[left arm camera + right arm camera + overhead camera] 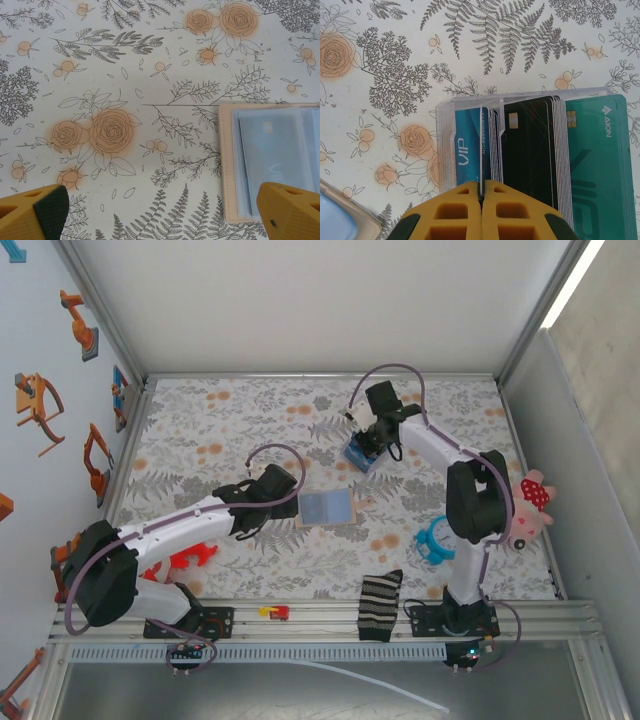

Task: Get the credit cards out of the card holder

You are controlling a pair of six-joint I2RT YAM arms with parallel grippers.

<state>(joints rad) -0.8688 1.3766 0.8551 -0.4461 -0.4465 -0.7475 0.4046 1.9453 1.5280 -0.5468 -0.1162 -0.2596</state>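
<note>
Left gripper [162, 212]: standing wide, holding nothing, hovering over the flowered cloth [110, 75].

Card holder [328, 506]: lying open and flat mid-table, just beside the left gripper at its 3 o'clock. Its tan border is framing two pale blue panels that are facing up. A bluish card [267, 145] with a chip is showing through the clear sleeve, so emptying is judged unfinished.

Right gripper [481, 197]: hanging near the card holder at its 1 o'clock, pinching a thin card [481, 145] edge-on over the clear box [445, 145].

Stacked cards [530, 150]: blue, black and teal, standing on edge inside the clear box. The task is judged to be running partway.
</note>
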